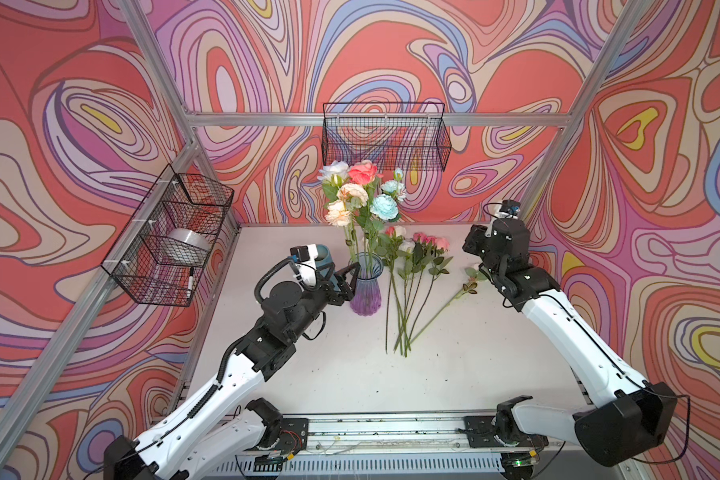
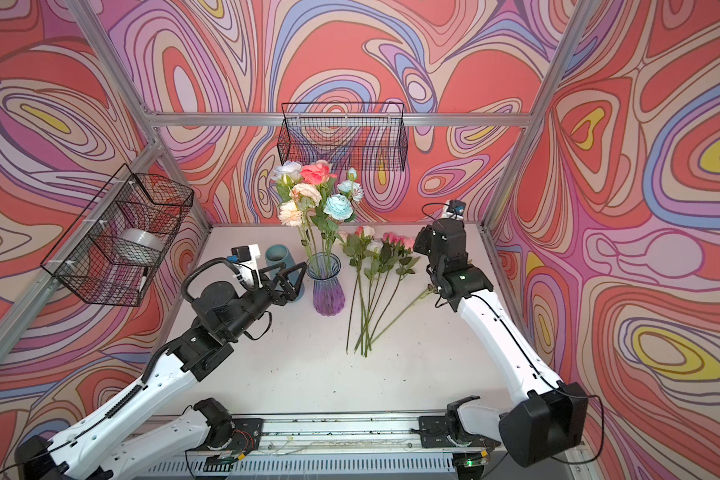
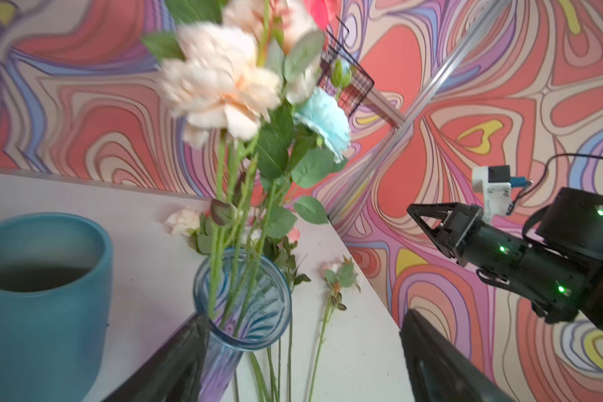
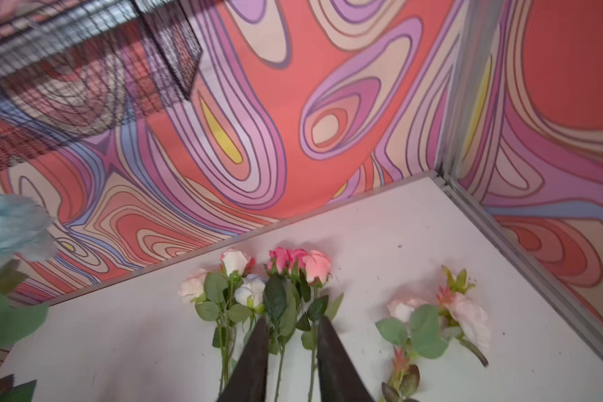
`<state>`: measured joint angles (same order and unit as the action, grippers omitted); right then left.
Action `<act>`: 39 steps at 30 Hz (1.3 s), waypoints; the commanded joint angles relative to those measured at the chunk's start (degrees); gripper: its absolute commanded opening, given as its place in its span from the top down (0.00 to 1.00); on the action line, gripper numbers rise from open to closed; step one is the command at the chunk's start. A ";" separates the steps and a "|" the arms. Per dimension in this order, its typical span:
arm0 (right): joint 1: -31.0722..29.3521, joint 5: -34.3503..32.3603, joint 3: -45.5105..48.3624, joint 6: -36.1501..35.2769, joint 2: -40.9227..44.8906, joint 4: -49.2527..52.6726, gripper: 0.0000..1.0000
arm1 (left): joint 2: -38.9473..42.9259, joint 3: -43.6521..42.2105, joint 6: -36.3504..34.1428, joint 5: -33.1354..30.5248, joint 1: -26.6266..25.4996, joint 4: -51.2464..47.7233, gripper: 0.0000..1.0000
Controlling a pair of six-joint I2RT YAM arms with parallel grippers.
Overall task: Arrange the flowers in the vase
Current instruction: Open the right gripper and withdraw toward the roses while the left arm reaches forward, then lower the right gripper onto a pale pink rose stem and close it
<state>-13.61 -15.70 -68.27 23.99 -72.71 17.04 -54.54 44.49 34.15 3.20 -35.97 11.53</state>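
A ribbed glass vase, blue at the rim and purple at the foot [image 1: 366, 291], stands upright in the middle of the white bench [image 1: 350, 382]. Tall cream, coral, white and light blue blossoms [image 1: 352, 193] already stand in it. The left claw [image 1: 350, 281] sits at the vase's left side, released and spread wide. My guess is that it is there to steady the light glass while more stems go in. The remaining pink and white roses [image 1: 410, 266] lie flat just right of the vase, heads far and stems converging toward the near edge. One pale pink sprig [image 4: 465, 315] lies apart, further right. The right claw [image 4: 292, 322] hovers high to the right of that pile, its jaws narrowly parted and empty, probably lining up on a stem.

The left wrist view shows what the top views cannot: the vase neck sits between the left claw's fingers [image 3: 174, 358], tight against one and well clear of the second. It also shows the open mouth of a teal cylindrical pot [image 3: 46, 278] left of the vase, which the wrist half hides in a top view. Only the top views show the full length of the loose stems
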 commanded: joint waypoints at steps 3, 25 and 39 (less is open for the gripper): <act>4.41 5.29 5.54 8.28 -2.88 7.84 0.76 | -7.24 5.83 -1.19 13.48 -5.92 -4.06 0.15; 12.72 23.97 12.64 16.73 -24.63 -0.32 0.57 | -7.70 6.49 -5.24 8.16 -11.68 -7.66 0.09; 12.72 24.84 11.58 17.06 -30.51 -4.23 0.82 | -6.98 6.70 -6.47 6.97 -11.74 -8.19 0.09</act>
<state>-1.08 8.78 -55.66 40.58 -101.73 14.09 -62.96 50.92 29.10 11.27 -47.64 3.99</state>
